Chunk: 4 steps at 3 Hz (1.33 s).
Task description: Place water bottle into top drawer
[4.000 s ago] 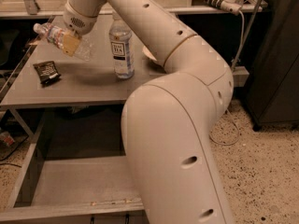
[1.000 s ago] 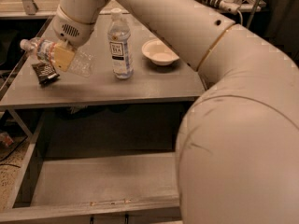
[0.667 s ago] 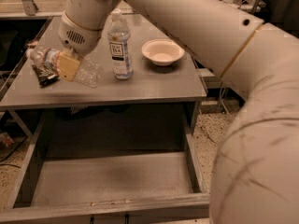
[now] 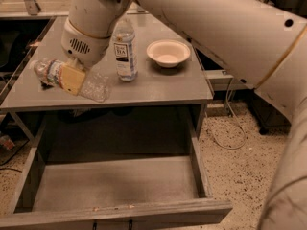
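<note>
My gripper [image 4: 72, 79] is shut on the water bottle [image 4: 96, 84], a small clear crinkled bottle held lying sideways, its white cap end pointing left at the table's front left edge. It hangs just above the tabletop edge, not yet over the open top drawer [image 4: 115, 183]. The drawer is pulled out below the table, its flat grey floor bare and its scuffed front panel nearest me. My arm sweeps in from the upper right.
A taller clear bottle with a white-and-dark label [image 4: 125, 50] stands upright on the grey table [image 4: 158, 87], right of my gripper. A white bowl [image 4: 168, 52] sits further right. A speckled floor with a cable lies to the right.
My gripper has carried the water bottle forward from over the table's left side to its front edge, short of the open drawer. The dark packet on the table is now hidden.
</note>
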{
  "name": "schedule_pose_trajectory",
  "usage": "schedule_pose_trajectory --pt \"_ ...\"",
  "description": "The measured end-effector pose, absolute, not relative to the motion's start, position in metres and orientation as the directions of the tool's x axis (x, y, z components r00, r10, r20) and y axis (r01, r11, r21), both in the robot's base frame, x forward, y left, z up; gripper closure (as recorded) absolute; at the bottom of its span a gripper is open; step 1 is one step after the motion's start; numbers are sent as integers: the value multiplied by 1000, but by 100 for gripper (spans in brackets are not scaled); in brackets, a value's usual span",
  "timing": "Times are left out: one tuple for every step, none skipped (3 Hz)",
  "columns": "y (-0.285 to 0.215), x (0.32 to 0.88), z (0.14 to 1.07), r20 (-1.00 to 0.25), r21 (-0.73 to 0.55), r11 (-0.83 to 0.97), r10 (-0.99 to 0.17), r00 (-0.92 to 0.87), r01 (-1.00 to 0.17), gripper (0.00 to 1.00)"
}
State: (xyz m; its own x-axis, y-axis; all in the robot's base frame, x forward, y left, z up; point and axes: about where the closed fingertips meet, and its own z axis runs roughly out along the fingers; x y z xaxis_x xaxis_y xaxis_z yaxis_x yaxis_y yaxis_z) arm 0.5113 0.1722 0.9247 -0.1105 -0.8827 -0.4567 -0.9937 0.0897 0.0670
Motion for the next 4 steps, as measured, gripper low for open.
schedule_pose_trajectory --pt "164 498 921 -464 82 120 -874 -145 -989 100" --pt "148 460 907 -470 145 203 -847 -248 -968 100" --pt "130 409 860 -429 243 287 -825 -368 -927 100" --pt "130 409 862 -434 232 282 -826 -358 -931 100"
